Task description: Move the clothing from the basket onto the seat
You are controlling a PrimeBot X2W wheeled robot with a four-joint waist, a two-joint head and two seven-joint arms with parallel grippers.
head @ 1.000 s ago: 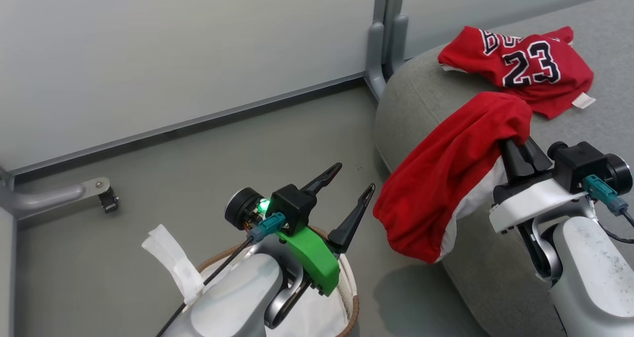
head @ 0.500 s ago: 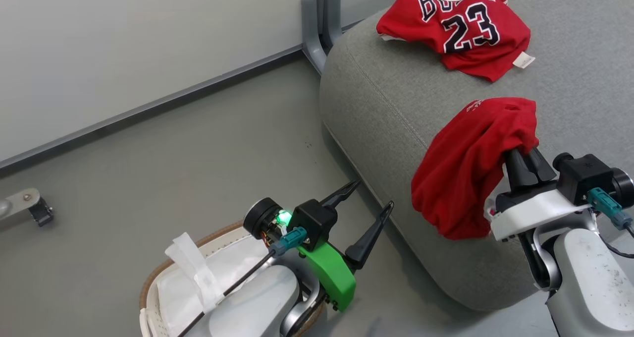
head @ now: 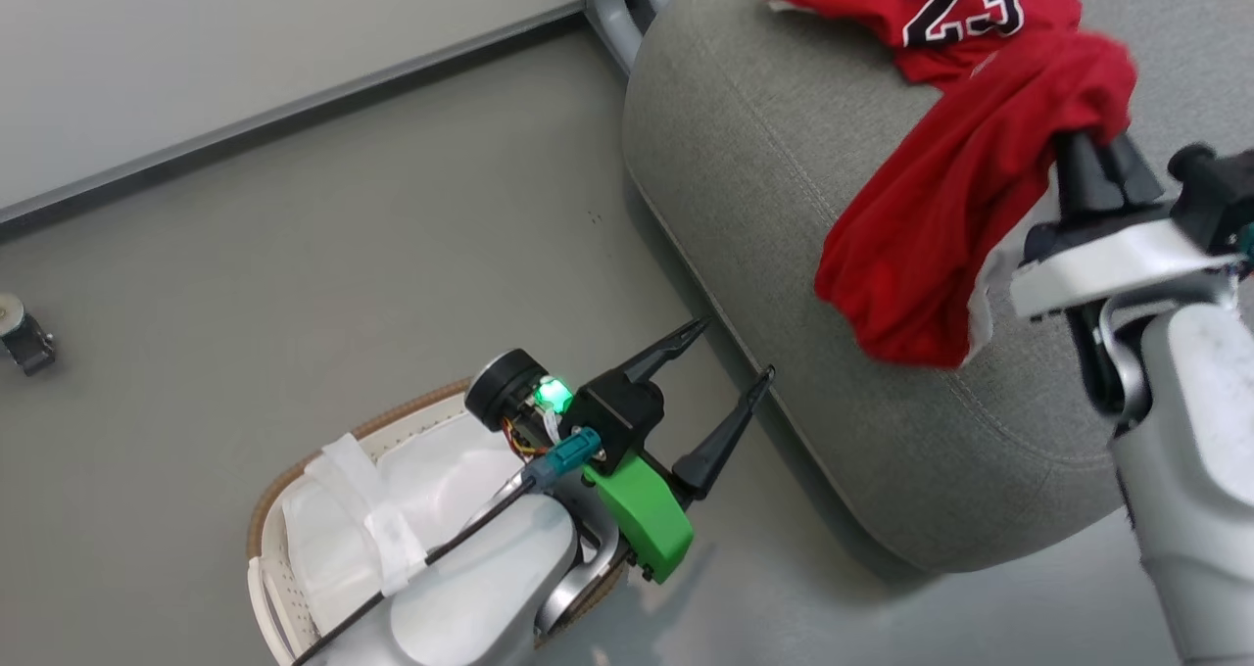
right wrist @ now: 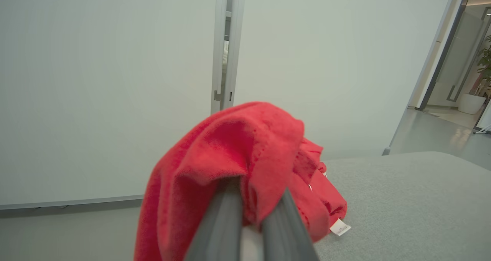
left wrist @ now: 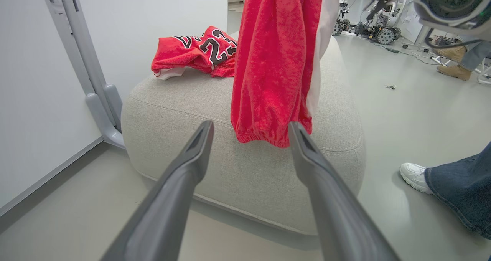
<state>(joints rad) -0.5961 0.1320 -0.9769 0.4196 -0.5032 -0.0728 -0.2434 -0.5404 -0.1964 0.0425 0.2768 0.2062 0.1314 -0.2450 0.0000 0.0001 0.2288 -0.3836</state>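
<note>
Right hand [head: 1097,157]: clenched on a red garment [head: 931,225] with white trim. The cloth is bunched over the fingertips, and the rest hangs down from them over the near edge of the seat [head: 784,206]. In the left wrist view the gathered hem [left wrist: 264,138] hangs in front of the cushion's side. I cannot tell whether it touches the fabric.

Jersey [head: 940,0]: lies crumpled on top of the seat, towards its far corner by the wall, with the black numerals facing up. From the head view the held garment overlaps its near edge. Whether the two touch cannot be told.

Left hand [head: 735,348]: released, fingers spread wide with nothing between them. It hangs over the floor [head: 294,255] between basket and seat, tips pointing level at the side of the cushion.

Basket [head: 266,597]: stands on the floor, near the seat but apart from it, partly hidden by the left forearm. A white liner [head: 431,470] lies inside.

A person's white shoe [left wrist: 416,176] and jeans leg [left wrist: 460,188] stand on the floor beside the seat, apart from it.
</note>
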